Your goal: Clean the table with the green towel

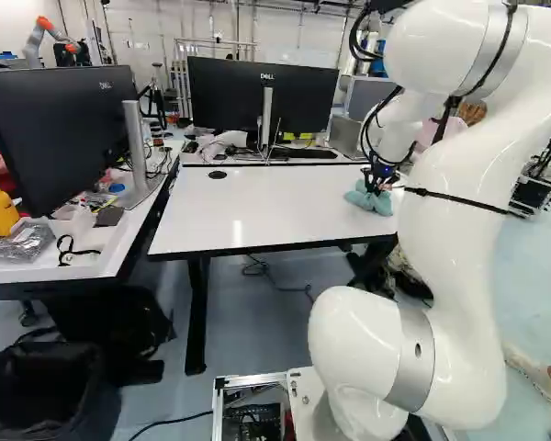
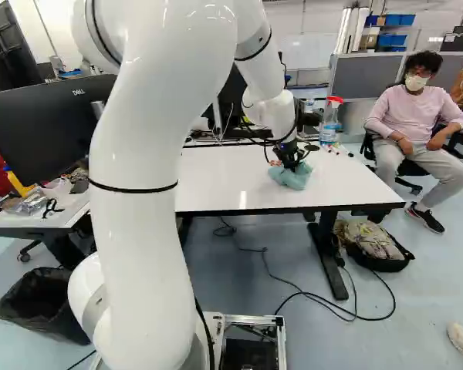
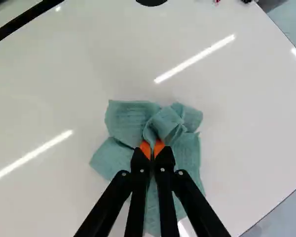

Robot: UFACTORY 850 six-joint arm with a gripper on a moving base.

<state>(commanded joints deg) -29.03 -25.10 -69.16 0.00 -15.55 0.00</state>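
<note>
My gripper [image 1: 378, 176] is low over the right part of the white table [image 1: 266, 207] in the left base view, at the bunched green towel [image 1: 371, 198]. In the wrist view the gripper [image 3: 152, 148] is shut on the towel [image 3: 130, 121], a fold pinched between its orange pads. The cloth spreads crumpled around and beneath the fingers, lying on the glossy tabletop [image 3: 246, 123]. Part of it is hidden under the black fingers.
A monitor [image 1: 262, 96] stands behind the table, another [image 1: 60, 129] on the left desk. A spray bottle [image 2: 330, 119] and markers sit at the table's back right. A seated person is beyond the right end. Another robot [image 1: 48, 37] stands far back.
</note>
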